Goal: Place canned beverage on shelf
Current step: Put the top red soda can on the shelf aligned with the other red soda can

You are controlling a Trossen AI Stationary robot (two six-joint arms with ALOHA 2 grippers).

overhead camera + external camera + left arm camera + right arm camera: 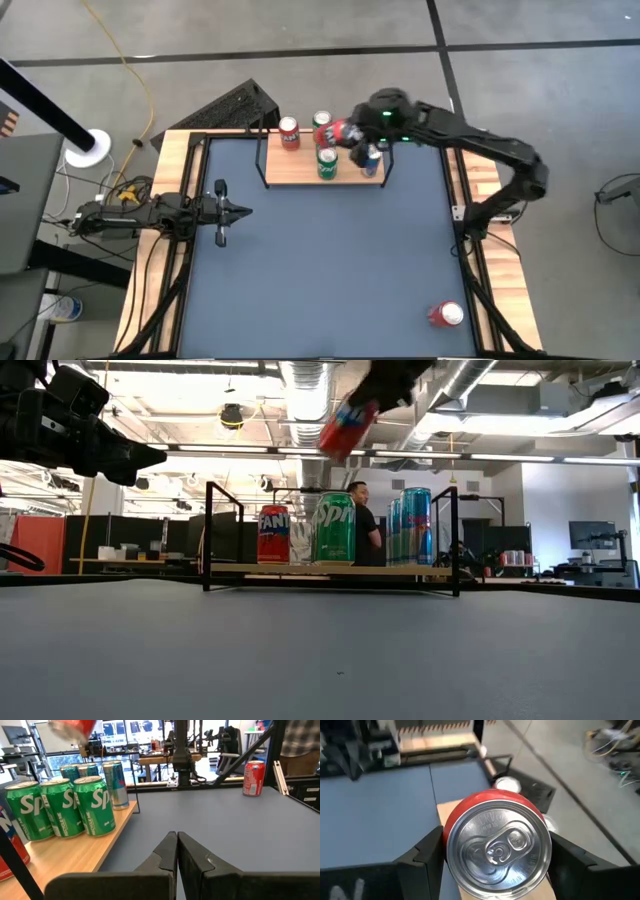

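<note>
The right hand (pixel 352 138) has a red can (pixel 348 426) pinched between its fingers and carries it tilted in the air above the shelf (pixel 290 178), over the back part of the board and clear of the cans below it. So the picking up is done and the setting down is left: the can has to come down upright onto a free patch of the light wood. The shelf is already filling: an orange-and-red Fanta can (pixel 273 534) stands near one wire end, green Sprite cans (pixel 333 527) about the middle, and some tall blue-silver cans (pixel 410 525) toward the other end, with the free space seemingly in front of the Fanta can. One more red can (pixel 446 315) stands on the worktop (pixel 330 270) well away from the shelf, near the front right corner, so I'd guess another trip is owed. The left hand (pixel 240 210) waits pressed together over the worktop, to the shelf's front left
</note>
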